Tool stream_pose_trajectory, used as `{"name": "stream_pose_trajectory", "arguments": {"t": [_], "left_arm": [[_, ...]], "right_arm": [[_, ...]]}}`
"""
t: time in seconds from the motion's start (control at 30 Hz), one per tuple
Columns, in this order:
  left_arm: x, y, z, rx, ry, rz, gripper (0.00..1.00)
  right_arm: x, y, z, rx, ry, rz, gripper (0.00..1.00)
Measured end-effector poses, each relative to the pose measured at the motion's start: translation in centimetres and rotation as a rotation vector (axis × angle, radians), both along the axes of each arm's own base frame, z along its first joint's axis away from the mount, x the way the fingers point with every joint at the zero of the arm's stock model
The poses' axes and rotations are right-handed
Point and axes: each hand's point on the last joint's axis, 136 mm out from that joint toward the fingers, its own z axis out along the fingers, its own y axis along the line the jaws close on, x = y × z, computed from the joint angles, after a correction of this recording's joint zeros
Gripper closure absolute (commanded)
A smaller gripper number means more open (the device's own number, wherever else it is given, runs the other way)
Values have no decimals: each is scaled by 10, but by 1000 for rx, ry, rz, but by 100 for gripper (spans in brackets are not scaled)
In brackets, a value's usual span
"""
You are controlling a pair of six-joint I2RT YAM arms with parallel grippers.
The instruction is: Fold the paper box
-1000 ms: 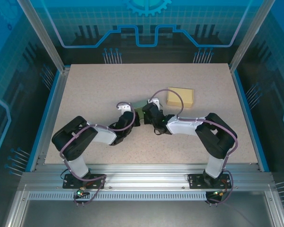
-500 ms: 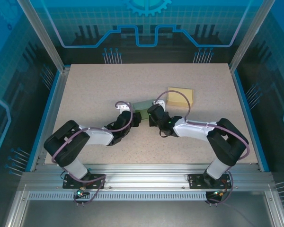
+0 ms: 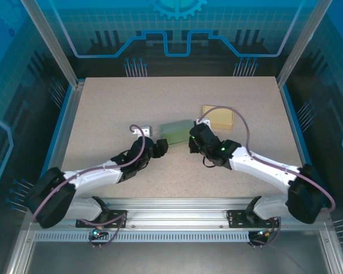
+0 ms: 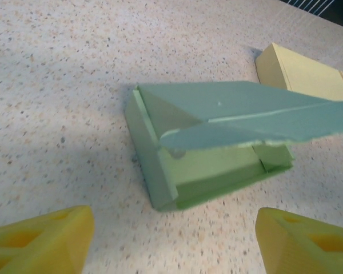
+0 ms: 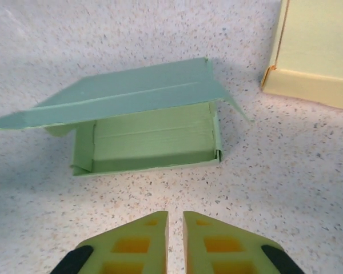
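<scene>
A robot lab cell: aluminium frame point(image 3: 51, 48), blue printed panels point(image 3: 177, 28), speckled table point(image 3: 108, 114)

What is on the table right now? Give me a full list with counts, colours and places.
green box: one, pale green, mid-table between the two grippers, lid flap raised, touched by neither.
yellow box: one, pale yellow, closed, just beyond and to the right of the green one.
table: one, speckled beige, blue-edged.
left gripper: one, black with yellow fingers, near left of the green box, jaws wide apart, holding nothing.
right gripper: one, black with yellow fingers, near right of the green box, jaws with a narrow gap, holding nothing.
</scene>
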Motion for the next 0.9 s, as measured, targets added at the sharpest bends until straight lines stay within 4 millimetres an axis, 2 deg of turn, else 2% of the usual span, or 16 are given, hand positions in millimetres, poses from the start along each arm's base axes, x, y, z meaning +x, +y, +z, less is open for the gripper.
{"name": "stream_pose_trajectory", "arguments": {"t": [0.17, 0.27, 0.4, 0.5, 0.6, 0.7, 0.8, 0.9], "left_arm": [[-23, 13, 30, -21, -3, -20, 11], [-24, 18, 57, -6, -17, -27, 5], [3, 24, 104, -19, -76, -8, 1], [33, 33, 119, -27, -83, 18, 1], [64, 36, 111, -8, -41, 26, 1], [88, 25, 90, 25, 21, -2, 1], [102, 12, 64, 43, 90, -38, 5], [106, 4, 34, 62, 156, -70, 10]], "right_arm": [[-11, -17, 39, 33, -40, 8, 63], [0, -27, 59, 54, -49, -8, 53], [28, -42, 71, 80, -20, -34, 34], [56, -42, 69, 83, 33, -29, 25], [87, -35, 61, 77, 90, -6, 24], [112, -20, 45, 69, 147, 33, 26], [128, -6, 21, 61, 210, 70, 33], [134, 3, -7, 52, 279, 95, 35]]}}
